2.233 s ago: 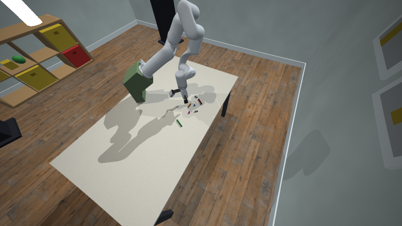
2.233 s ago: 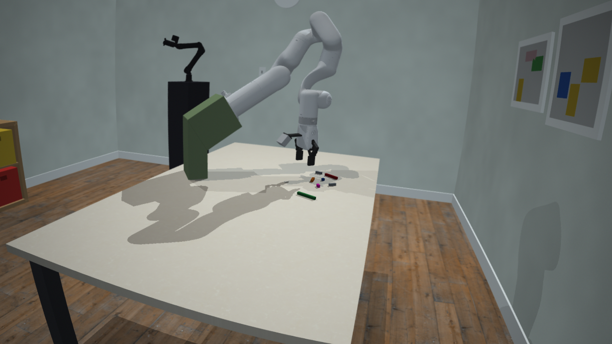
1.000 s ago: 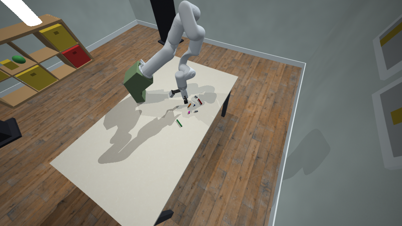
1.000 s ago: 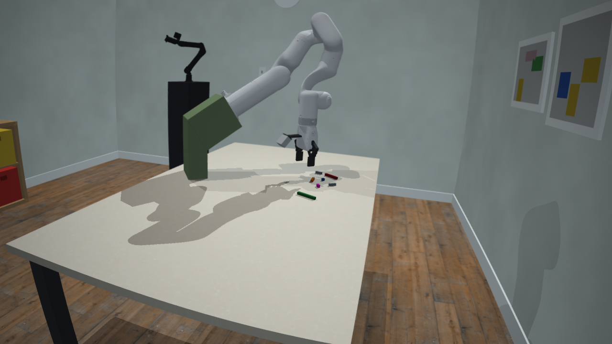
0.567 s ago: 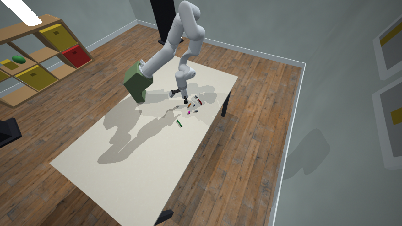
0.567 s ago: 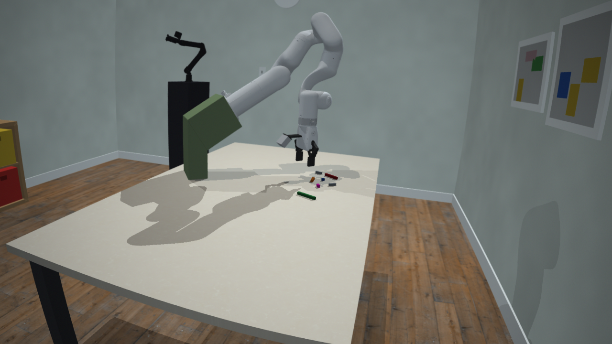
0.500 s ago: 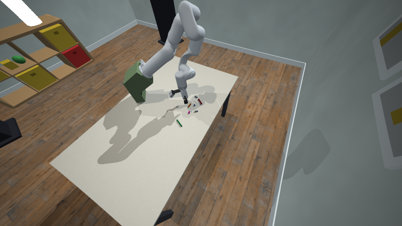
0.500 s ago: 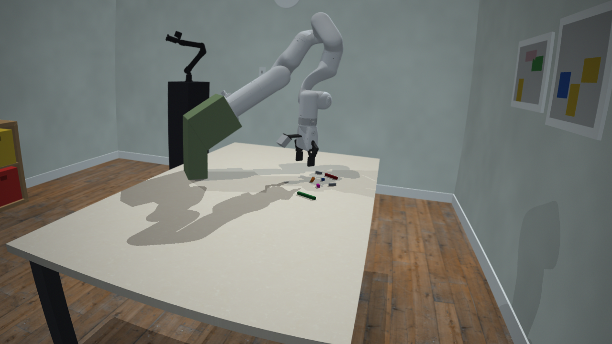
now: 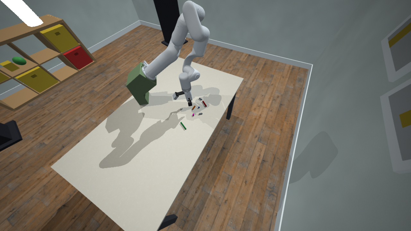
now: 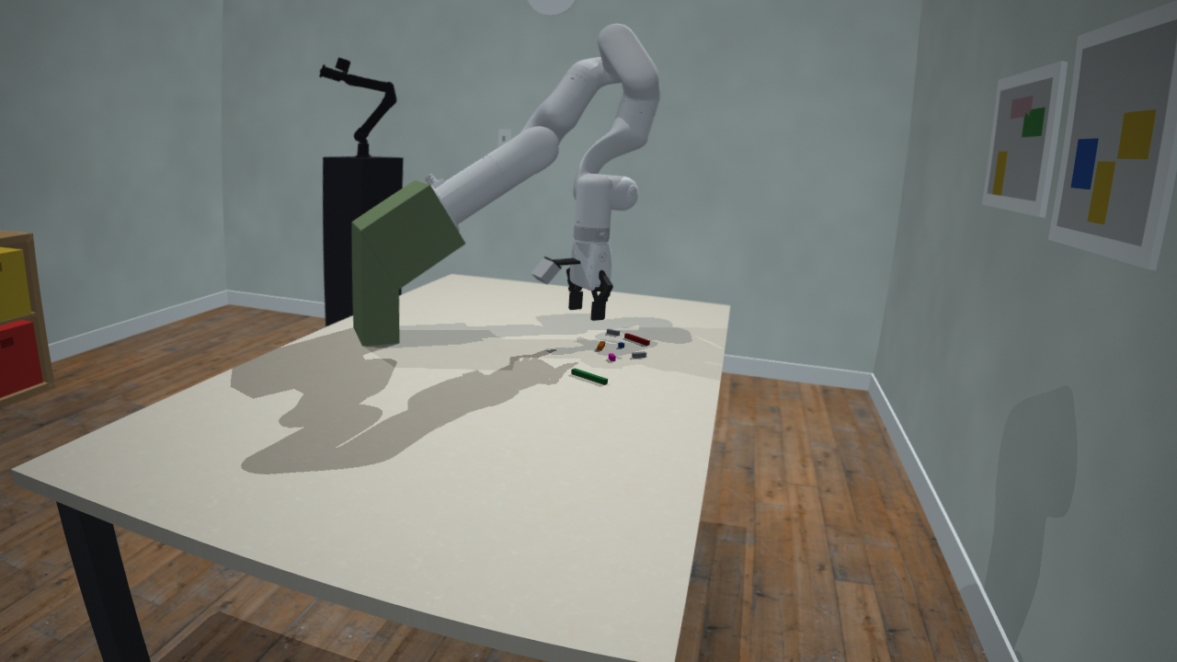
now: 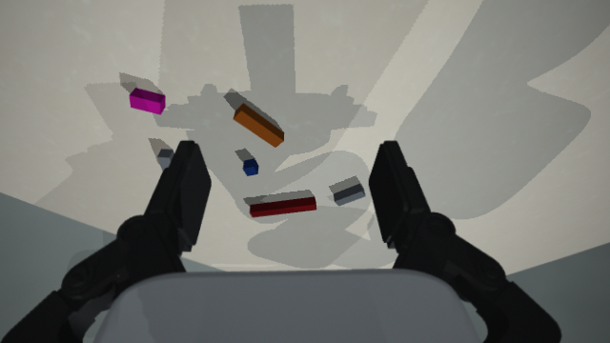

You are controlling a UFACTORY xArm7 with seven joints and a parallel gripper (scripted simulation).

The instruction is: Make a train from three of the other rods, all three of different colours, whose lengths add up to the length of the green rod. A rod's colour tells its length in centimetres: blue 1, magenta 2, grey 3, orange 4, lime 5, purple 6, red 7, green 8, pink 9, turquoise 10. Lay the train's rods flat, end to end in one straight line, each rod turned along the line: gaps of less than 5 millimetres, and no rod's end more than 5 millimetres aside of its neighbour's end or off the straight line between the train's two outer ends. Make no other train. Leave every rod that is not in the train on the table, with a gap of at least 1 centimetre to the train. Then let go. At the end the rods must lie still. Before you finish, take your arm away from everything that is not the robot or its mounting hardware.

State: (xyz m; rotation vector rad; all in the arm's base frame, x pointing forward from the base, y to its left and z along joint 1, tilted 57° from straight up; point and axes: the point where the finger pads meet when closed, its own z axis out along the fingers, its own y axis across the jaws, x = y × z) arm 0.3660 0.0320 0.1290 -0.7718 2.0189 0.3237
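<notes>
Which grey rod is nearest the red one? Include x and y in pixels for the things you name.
The grey rod (image 9: 200,98) (image 10: 612,332) (image 11: 349,194) just off one end of the red rod (image 9: 204,103) (image 10: 636,338) (image 11: 283,207); the other lies closer to magenta.
</notes>
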